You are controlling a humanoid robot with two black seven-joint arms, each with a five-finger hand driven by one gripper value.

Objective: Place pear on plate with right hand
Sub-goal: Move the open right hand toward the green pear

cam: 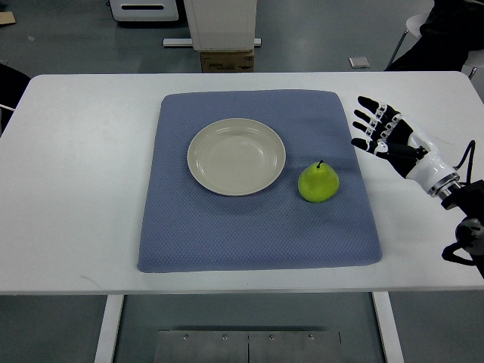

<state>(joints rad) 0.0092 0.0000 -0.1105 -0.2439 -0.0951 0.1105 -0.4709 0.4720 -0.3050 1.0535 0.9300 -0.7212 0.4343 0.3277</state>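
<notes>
— What was closest to you on the counter (76,189)?

— The front edge of a blue mat (257,234), spread flat over the white top. Nothing lay on that near strip of cloth.

— And the pear?

— The pear (318,182) sat a little further in, on the mat's right half, green, with its short dark stem up. It was just beside the plate's right rim, but the two didn't touch.

— So the plate held nothing?

— Right. The plate (236,156), pale and round, lay on the mat left of the pear and slightly further back, bare inside.

— Where was the robot's hand?

— The right hand (378,127) came in from the right edge, over the bare counter beyond the mat's right border, apart from the pear. Its fingers (368,113) were spread and pointing toward the mat, gripping nothing.

— Anything behind?

— Past the far edge, a cardboard box (226,60) stood on the floor.
</notes>
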